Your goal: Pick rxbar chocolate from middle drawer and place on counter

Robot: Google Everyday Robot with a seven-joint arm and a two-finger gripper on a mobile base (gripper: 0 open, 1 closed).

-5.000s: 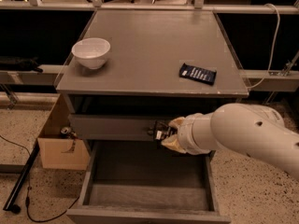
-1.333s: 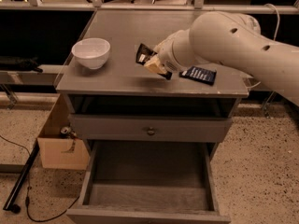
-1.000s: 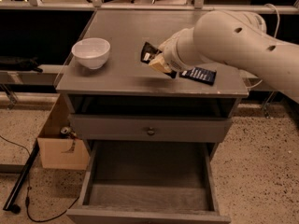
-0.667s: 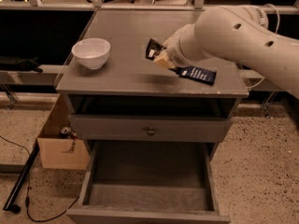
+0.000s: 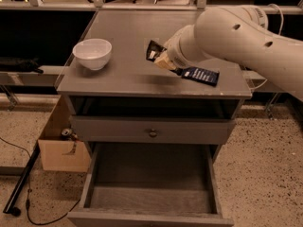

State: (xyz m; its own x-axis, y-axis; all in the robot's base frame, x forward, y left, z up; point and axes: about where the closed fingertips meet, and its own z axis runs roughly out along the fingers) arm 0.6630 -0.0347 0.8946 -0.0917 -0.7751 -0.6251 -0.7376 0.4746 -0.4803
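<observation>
My gripper [image 5: 162,59] is over the counter [image 5: 128,32], just right of its middle, at the end of the big white arm coming from the right. It is shut on the rxbar chocolate [image 5: 153,50], a small black bar with white lettering, held tilted a little above the counter top. The middle drawer [image 5: 151,174] is pulled open below, and its bare grey bottom shows nothing in it.
A navy-blue bar [image 5: 201,75] lies on the counter right next to the gripper. A white bowl [image 5: 92,53] stands at the counter's left. The shallower drawer with a round knob [image 5: 152,133] is shut. A cardboard box [image 5: 61,148] and cables lie on the floor to the left.
The gripper has risen from in front of the drawers up over the counter with the black bar, then drifted slightly right and farther back, and now holds still.
</observation>
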